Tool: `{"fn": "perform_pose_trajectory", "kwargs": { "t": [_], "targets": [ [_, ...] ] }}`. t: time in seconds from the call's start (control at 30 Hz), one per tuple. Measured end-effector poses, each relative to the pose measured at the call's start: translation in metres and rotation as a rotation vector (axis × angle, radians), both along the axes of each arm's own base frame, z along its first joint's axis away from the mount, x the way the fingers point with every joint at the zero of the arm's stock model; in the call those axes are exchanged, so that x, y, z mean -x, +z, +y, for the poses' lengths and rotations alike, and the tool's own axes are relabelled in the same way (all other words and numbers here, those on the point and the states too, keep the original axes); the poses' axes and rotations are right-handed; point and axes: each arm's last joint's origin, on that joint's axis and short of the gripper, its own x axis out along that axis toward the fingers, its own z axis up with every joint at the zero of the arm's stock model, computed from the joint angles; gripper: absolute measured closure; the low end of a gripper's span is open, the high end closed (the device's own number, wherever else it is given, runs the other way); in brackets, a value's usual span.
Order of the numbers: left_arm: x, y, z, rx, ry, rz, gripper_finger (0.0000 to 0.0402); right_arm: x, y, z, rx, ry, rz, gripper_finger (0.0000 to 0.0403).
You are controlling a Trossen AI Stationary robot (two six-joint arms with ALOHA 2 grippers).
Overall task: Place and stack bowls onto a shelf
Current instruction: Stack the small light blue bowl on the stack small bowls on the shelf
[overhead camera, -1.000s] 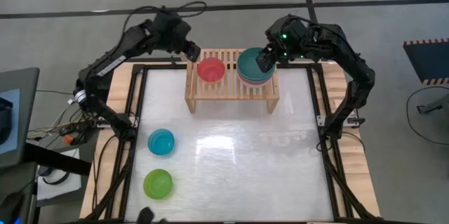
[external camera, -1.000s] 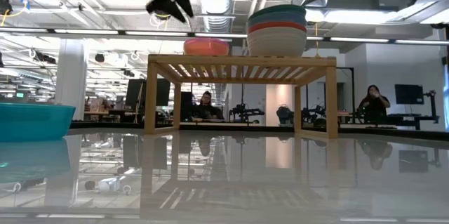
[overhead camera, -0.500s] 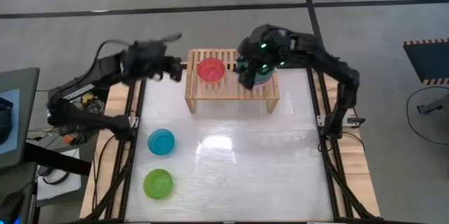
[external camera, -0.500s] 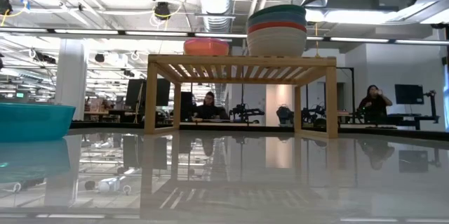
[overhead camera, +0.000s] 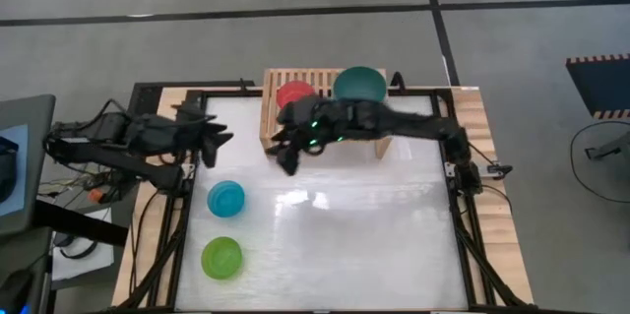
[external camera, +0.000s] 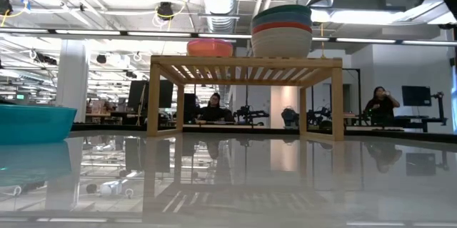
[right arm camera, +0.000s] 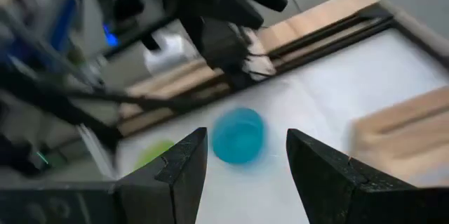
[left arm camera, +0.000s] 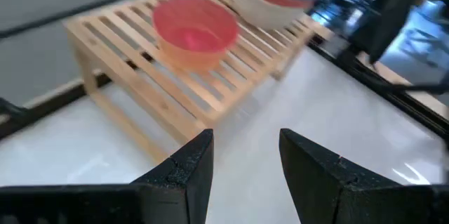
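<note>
The light-wood shelf (overhead camera: 325, 122) stands at the table's far edge. On its slats rest a pink bowl (overhead camera: 293, 94) and a stack of larger bowls (overhead camera: 359, 83), teal on top and white at the bottom (external camera: 282, 42). A cyan bowl (overhead camera: 225, 198) and a lime green bowl (overhead camera: 221, 257) sit on the table near its left edge. No yellow bowl shows. My left gripper (overhead camera: 212, 142) hovers open above the table's left edge, facing the shelf (left arm camera: 175, 90). My right gripper (overhead camera: 285, 161) is open in front of the shelf's left leg, facing the cyan bowl (right arm camera: 238, 134).
The right arm (overhead camera: 384, 122) stretches across the shelf's front. The glossy white table (overhead camera: 374, 225) has free room in its middle and right half. Black frame rails (overhead camera: 463, 216) run along the table's sides. People sit in the room beyond the table (external camera: 378, 103).
My left gripper has swung away from the shelf's far left corner, toward the table's left and near side. My right gripper has left the bowl stack and swept leftward and nearer across the shelf's front, toward the cyan bowl. The bowls have stayed in place.
</note>
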Motion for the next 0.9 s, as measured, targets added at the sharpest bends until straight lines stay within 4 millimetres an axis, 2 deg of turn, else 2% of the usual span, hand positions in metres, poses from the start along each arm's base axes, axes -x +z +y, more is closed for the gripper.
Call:
{"fn": "perform_pose_trajectory", "kwargs": {
  "t": [0.1, 0.2, 0.3, 0.37, 0.53, 0.67, 0.77, 0.9],
  "targets": [
    [0.009, -0.006, -0.008, 0.015, -0.082, 0.024, 0.0255, -0.023, -0.023, 0.022, -0.108, -0.026, -0.013, 0.0182],
    [0.014, -0.019, -0.014, 0.050, -0.125, 0.080, 0.0255, -0.046, -0.056, 0.048, -0.164, -0.071, 0.008, 0.0184],
    [0.013, -0.036, -0.019, 0.057, -0.128, 0.141, 0.0255, -0.064, -0.098, 0.067, -0.209, -0.165, 0.079, 0.0191],
    [0.011, -0.045, -0.021, 0.054, -0.134, 0.173, 0.0255, -0.074, -0.124, 0.073, -0.256, -0.231, 0.120, 0.0197],
    [0.007, -0.059, -0.025, 0.098, -0.131, 0.201, 0.0255, -0.099, -0.185, 0.070, -0.400, -0.360, 0.155, 0.0214],
    [0.007, -0.061, -0.028, 0.111, -0.149, 0.217, 0.0255, -0.111, -0.220, 0.059, -0.483, -0.432, 0.174, 0.0228],
    [0.007, -0.062, -0.029, 0.113, -0.153, 0.221, 0.0255, -0.115, -0.235, 0.047, -0.516, -0.462, 0.196, 0.0238],
    [0.007, -0.062, -0.029, 0.111, -0.153, 0.219, 0.0255, -0.118, -0.235, 0.040, -0.536, -0.444, 0.185, 0.0243]
  ]
}}
